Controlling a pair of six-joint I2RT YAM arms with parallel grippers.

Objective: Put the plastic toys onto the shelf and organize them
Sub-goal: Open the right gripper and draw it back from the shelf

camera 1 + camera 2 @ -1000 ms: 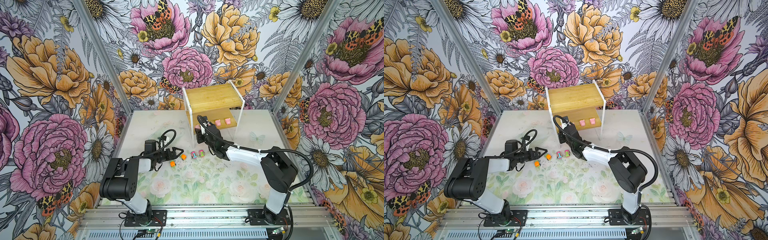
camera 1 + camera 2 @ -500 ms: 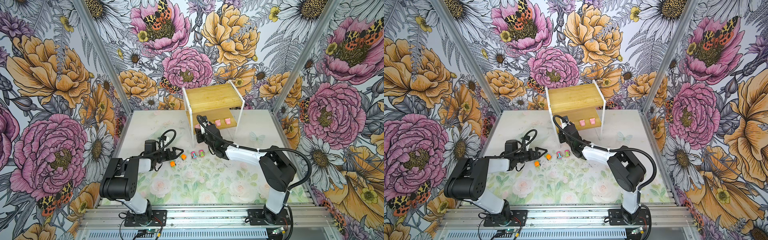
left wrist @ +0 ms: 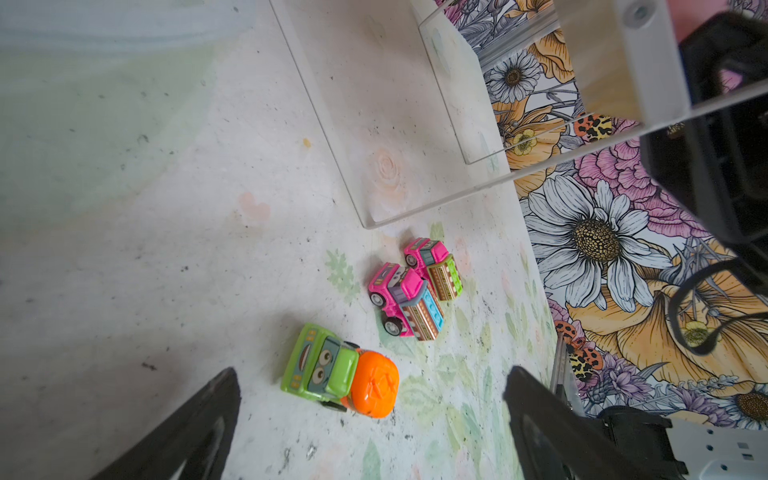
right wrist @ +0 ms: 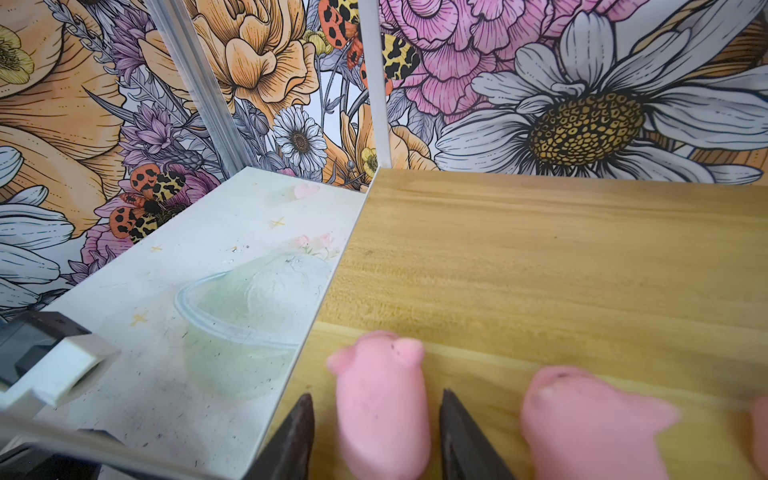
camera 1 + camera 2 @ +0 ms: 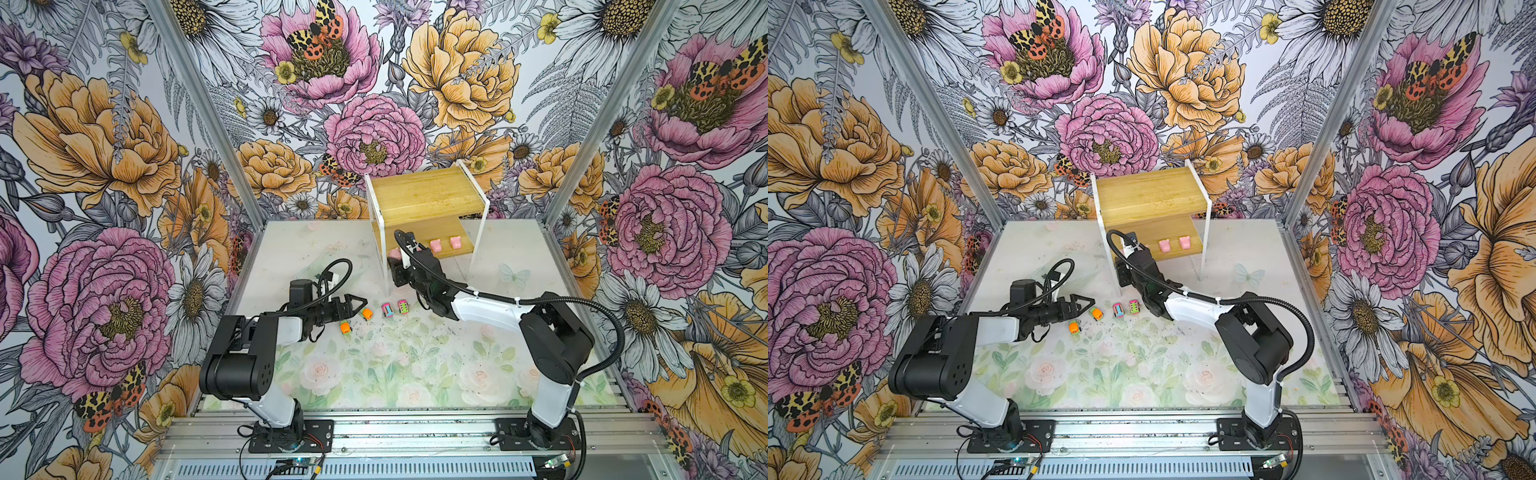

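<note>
Pink pig (image 4: pixel 382 374) sits on the shelf (image 4: pixel 540 270), between the right end effector's (image 4: pixel 376 395) parted fingers. Elsewhere the left end effector (image 3: pixel 372 370) stands spread.

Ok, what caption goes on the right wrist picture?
Open black fingers flank a pale pink pig-shaped toy on the light bamboo shelf board.

You have the shelf (image 5: pixel 428 195) standing at the surface's (image 5: pixel 374 374) back edge, with four pink pigs (image 5: pixel 436 245) on its lower board, and four cars (image 5: pixel 387 309) in a row mid-surface.
</note>
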